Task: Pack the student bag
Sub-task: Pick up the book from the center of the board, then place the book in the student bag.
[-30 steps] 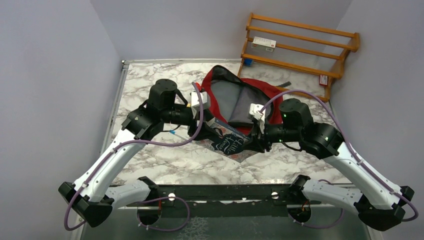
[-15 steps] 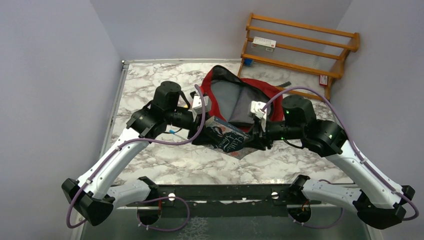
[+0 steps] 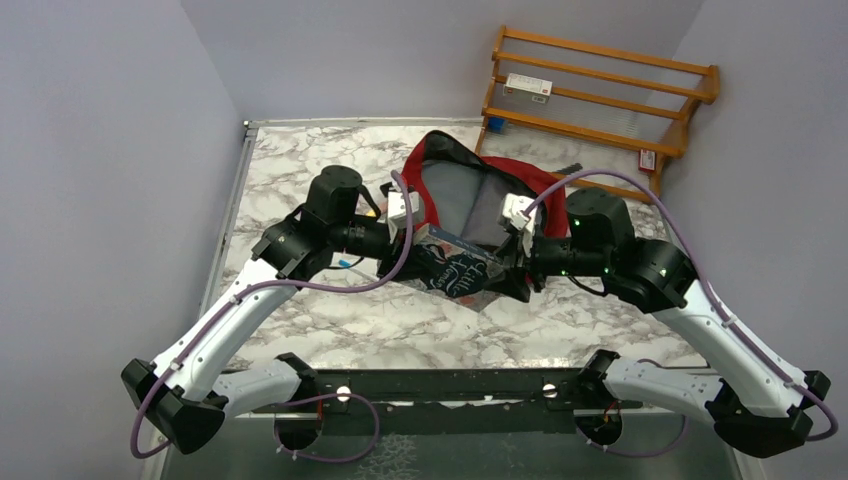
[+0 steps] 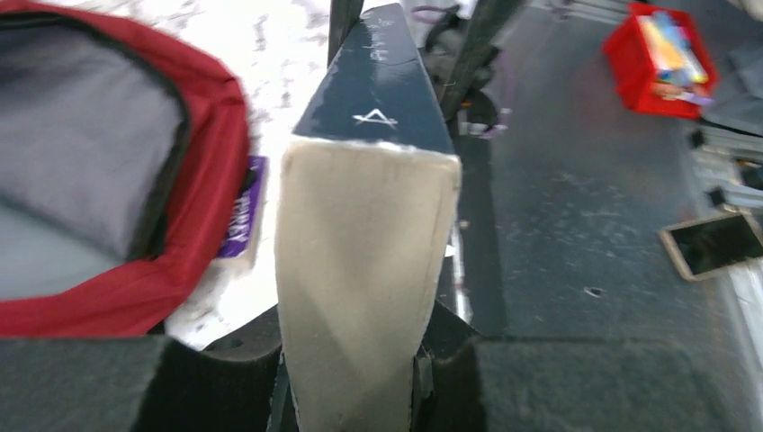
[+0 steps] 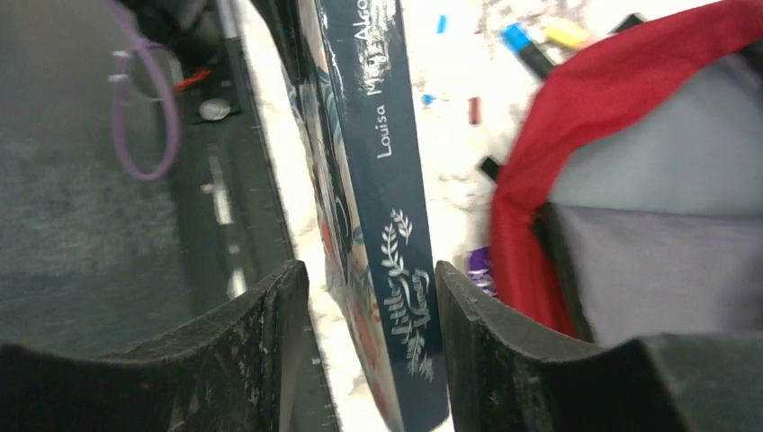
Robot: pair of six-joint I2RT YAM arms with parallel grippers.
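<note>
**A:** What sits nearest, at the bottom of the overhead frame?

**B:** The dark rail [image 3: 440, 385] with both bases. From there the left arm [image 3: 235, 300] and the right arm [image 3: 700, 310] bend inward over the marble table [image 3: 300, 330].

**A:** And the claws?

**B:** They meet mid-frame on one dark-blue book [image 3: 455, 272], tilted, one claw at each end. The left gripper [image 4: 355, 360] is pinched on the book. In its wrist view the pale page edge fills the whole space between the black fingers.

**A:** The right one?

**B:** The right gripper [image 5: 369, 333] straddles the spine with the white lettering. One finger [image 5: 504, 342] lies against the book. The other stands a sliver off the cover, so those jaws are parted rather than clamped.

**A:** Where is the bag?

**B:** Just beyond the book, a little above centre in the overhead frame. The student bag [image 3: 413, 170] lies on the table with its mouth wide open and the grey lining showing. The book's far corner overlaps its near rim. A purple label [image 4: 241, 216] sits by the red edge in the left wrist view.

**A:** Farther back?

**B:** Upper right, a wooden rack [image 3: 600, 51] leans at the wall, with a small white box [image 3: 528, 87] on one shelf.
</note>
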